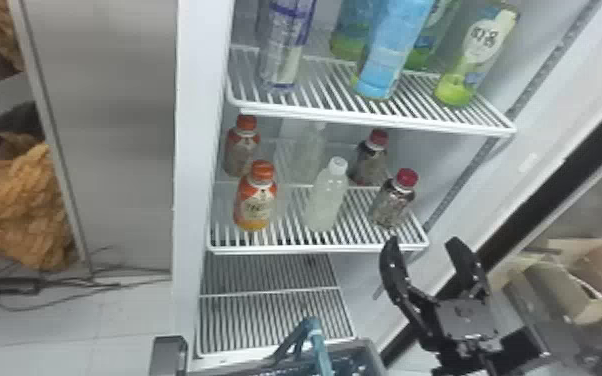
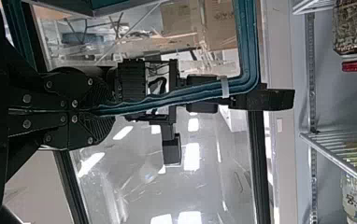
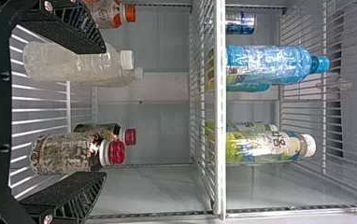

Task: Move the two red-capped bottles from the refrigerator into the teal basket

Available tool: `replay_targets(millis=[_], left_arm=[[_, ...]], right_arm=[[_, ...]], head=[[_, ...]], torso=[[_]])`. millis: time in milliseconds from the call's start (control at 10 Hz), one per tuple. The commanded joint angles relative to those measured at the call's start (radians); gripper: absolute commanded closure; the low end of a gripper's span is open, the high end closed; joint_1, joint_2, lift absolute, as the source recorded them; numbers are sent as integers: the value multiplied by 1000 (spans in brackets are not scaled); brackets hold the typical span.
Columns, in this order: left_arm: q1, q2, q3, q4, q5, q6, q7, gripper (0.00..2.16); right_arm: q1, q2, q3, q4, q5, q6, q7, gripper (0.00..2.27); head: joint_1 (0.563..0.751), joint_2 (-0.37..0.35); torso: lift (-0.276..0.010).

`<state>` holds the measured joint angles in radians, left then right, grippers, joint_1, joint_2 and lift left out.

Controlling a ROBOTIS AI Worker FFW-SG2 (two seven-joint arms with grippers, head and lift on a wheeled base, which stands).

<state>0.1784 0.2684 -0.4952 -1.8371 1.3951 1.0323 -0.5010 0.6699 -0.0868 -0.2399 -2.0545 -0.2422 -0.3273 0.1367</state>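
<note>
While my right claw stands just outside the refrigerator, near the front right corner of the middle shelf, its two fingers are spread wide with nothing gripped between them. From my right wrist, I see them pointing in towards that shelf, the front red-capped bottle lying in line with the gap. Behind it, a little to my left, is the rear red-capped bottle; both are upright on the shelf, towards its right side.

With my left claw, seen from its own wrist, I have the teal handle pinched between closed fingers. Seen from my head, the handle rises over the teal basket, which sits at the bottom edge of the view, in front of the lower shelf.

To the left of my two bottles stand the front white-capped bottle, with a paler one behind it, and then the front orange-capped bottle and the rear orange-capped bottle. Up on the top shelf are a can, a blue bottle and green-labelled bottles.
</note>
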Motion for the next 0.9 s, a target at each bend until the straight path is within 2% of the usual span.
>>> replay_targets(millis=[0,500,800], left_arm=[[-2,0,1,0,-1,3,1,1124],[1,-2,-1,5,-3,6,1,1124],[-7,-2,-5,17,-1,11,6,1124]], right_arm=[[-5,-1,-3,6,-1,-7,-2,76],[-15,1,-9,16,-1,-14,-12,75],[-71,-7,-23,77,17,-14,-16,75]], head=[[695,-350],[695,-350],[695,-350]], torso=[[-228],[-228],[-228]])
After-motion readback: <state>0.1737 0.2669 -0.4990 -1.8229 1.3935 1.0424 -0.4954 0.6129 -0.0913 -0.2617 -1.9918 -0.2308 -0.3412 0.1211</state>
